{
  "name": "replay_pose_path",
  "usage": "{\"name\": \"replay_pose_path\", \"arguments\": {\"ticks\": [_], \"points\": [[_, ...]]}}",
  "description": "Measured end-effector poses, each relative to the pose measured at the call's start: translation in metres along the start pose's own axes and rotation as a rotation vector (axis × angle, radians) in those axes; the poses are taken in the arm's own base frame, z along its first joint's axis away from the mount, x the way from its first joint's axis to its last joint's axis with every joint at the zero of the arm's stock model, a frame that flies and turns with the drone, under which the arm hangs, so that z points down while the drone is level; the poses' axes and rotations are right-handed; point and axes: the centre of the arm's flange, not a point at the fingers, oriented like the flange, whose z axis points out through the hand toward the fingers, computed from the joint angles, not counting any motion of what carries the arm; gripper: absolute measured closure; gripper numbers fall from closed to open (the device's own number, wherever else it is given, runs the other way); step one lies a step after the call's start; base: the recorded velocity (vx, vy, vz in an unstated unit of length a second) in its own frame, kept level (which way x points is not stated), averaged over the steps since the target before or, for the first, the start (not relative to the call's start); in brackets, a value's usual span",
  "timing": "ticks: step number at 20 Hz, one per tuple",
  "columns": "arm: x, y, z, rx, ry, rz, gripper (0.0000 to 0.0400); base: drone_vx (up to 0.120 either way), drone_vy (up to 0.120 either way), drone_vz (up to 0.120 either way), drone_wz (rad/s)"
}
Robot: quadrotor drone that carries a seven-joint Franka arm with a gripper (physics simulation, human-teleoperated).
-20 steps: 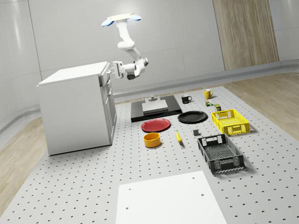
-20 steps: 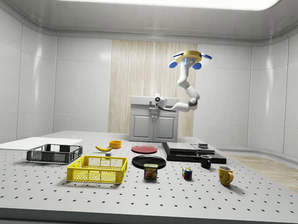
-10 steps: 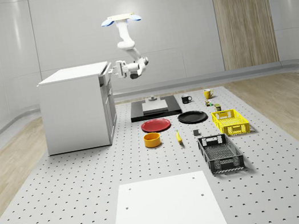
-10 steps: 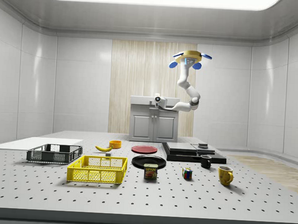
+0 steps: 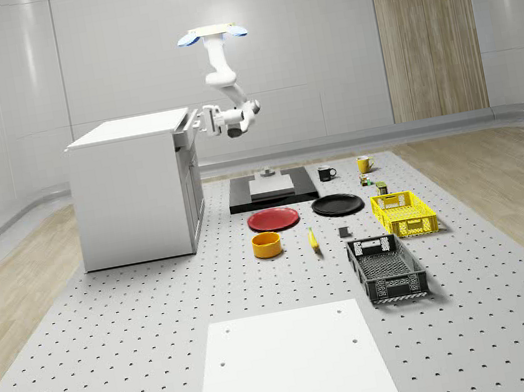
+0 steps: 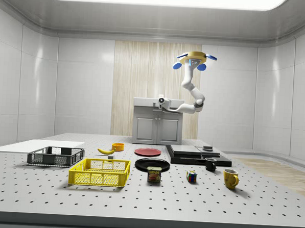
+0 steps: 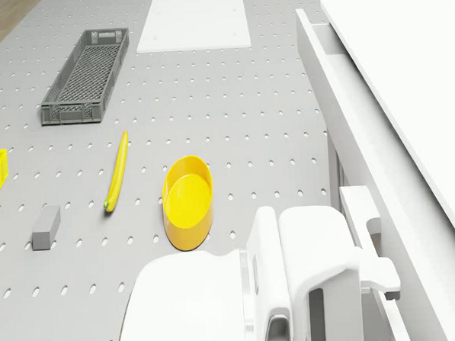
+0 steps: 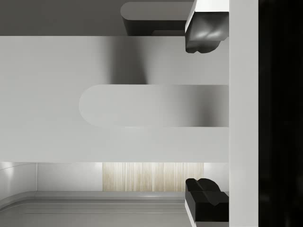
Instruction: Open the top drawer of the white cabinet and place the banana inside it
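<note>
Currently, the white cabinet [image 5: 134,188] is seen at the whole-scene view's left, its top drawer [image 5: 183,140] slightly out. The gripper [image 5: 196,122], fingers spread, is at the handle [image 8: 156,105]. The drone [image 5: 212,34] hovers beside. The banana [image 5: 312,240] lies on the table [image 5: 119,363].

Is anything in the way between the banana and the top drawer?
Yes. The top drawer is barely out, so it blocks the way in. The gripper is at its front; the banana lies on the table beside the yellow bowl.

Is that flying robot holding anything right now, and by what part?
Nothing yet: the gripper is open, its fingers straddling the top drawer's handle; the drone hovers beside the cabinet.
</note>
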Motion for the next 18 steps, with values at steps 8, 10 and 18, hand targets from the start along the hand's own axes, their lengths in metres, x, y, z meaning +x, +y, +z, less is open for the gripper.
{"name": "replay_pose_path", "arguments": {"ticks": [8, 10, 18], "points": [[-0.008, -0.008, 0.000, 0.000, 0.000, 0.000, 0.0001, 0.000, 0.000, 0.000, 0.000], [-0.010, -0.010, 0.000, 0.000, 0.000, 0.000, 0.0084, 0.000, 0.000, 0.000, 0.000], [-0.009, -0.010, -0.006, -0.006, 0.004, -0.005, 0.0221, 0.000, 0.000, 0.000, 0.000]]}}
